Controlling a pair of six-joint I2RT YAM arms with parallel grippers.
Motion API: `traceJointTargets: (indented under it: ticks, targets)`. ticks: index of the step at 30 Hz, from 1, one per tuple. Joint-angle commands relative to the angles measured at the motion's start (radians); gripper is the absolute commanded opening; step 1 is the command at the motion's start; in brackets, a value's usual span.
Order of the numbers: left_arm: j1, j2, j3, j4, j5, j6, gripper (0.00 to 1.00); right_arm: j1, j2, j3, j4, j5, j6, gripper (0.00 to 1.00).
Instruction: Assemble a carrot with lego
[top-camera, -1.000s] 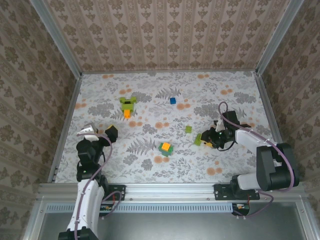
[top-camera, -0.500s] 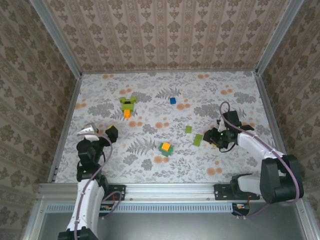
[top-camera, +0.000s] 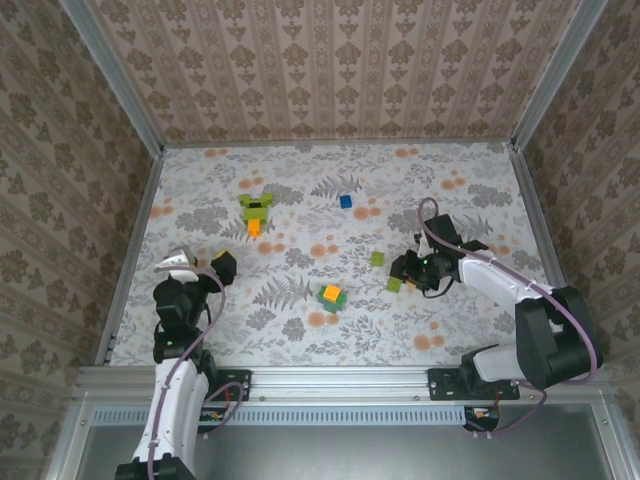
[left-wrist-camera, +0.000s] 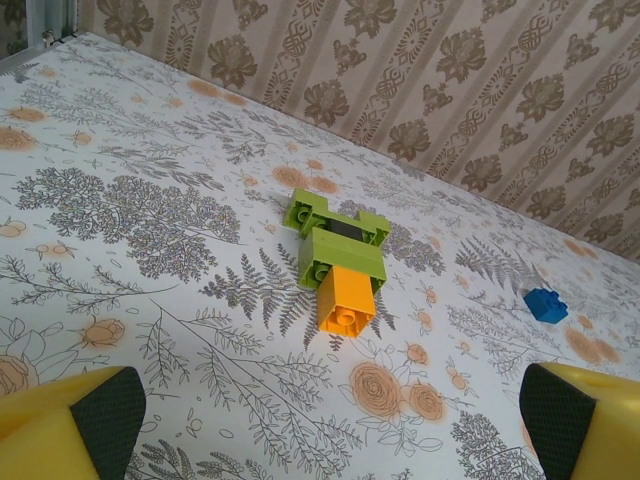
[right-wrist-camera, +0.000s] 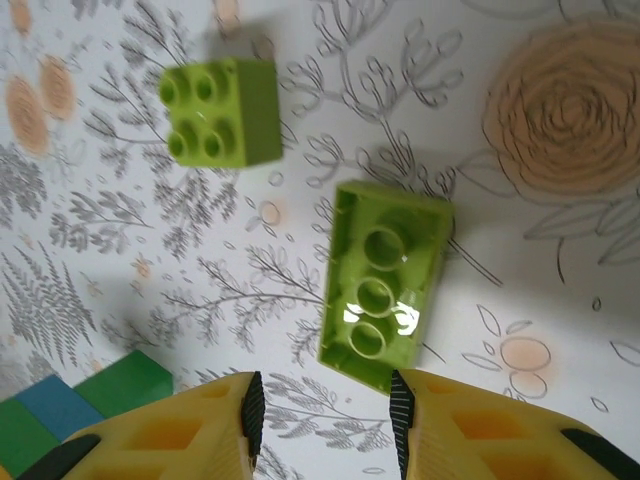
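The carrot (top-camera: 256, 211) lies flat at the back left, lime-green bricks with an orange tip (left-wrist-camera: 345, 302) pointing toward the arms; the left wrist view has the carrot (left-wrist-camera: 338, 243) straight ahead. My left gripper (top-camera: 200, 263) hangs open well short of it, nothing between its fingers (left-wrist-camera: 75, 425). Loose lego lies right of centre. A lime brick (right-wrist-camera: 385, 285) lies underside up just ahead of my right gripper (right-wrist-camera: 325, 425), whose jaws stand open at the brick's near end (top-camera: 396, 284). A smaller lime brick (right-wrist-camera: 220, 110) lies beyond it.
A blue brick (top-camera: 346, 201) lies at the back centre, also right of the carrot in the left wrist view (left-wrist-camera: 545, 305). A dark green and orange stack (top-camera: 331, 296) sits mid-table, its edge (right-wrist-camera: 80, 410) beside my right fingers. Patterned walls enclose the table.
My right gripper has moved left toward the lime brick and its jaws have shifted slightly. The left arm and the carrot have not moved.
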Motion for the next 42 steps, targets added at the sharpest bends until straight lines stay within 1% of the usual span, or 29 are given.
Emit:
traceJointTargets:
  ticks: [1, 3, 7, 14, 20, 31, 42]
  targets:
    - [-0.002, -0.004, -0.017, 0.027, -0.005, 0.004, 1.00, 0.004, 0.024, 0.031, 0.022, 0.019, 0.026, 0.40]
    - [-0.003, -0.004, -0.017, 0.027, -0.005, 0.004, 1.00, 0.003, 0.074, 0.034, 0.044, 0.011, 0.031, 0.40]
    - [-0.005, -0.005, -0.018, 0.027, -0.005, 0.005, 1.00, 0.004, 0.121, 0.036, 0.069, 0.007, 0.032, 0.40]
    - [-0.004, -0.004, -0.018, 0.027, -0.007, 0.004, 1.00, 0.003, 0.109, 0.032, 0.046, 0.033, 0.018, 0.40]
    - [-0.005, -0.004, -0.018, 0.029, -0.008, 0.005, 1.00, 0.003, 0.131, 0.025, 0.046, 0.046, 0.006, 0.40]
    - [-0.006, -0.004, -0.018, 0.030, -0.009, 0.006, 1.00, 0.004, 0.139, 0.020, 0.012, 0.105, -0.027, 0.40]
    - [-0.010, -0.004, -0.018, 0.031, -0.009, 0.008, 1.00, 0.003, 0.117, 0.002, -0.013, 0.145, -0.047, 0.21]
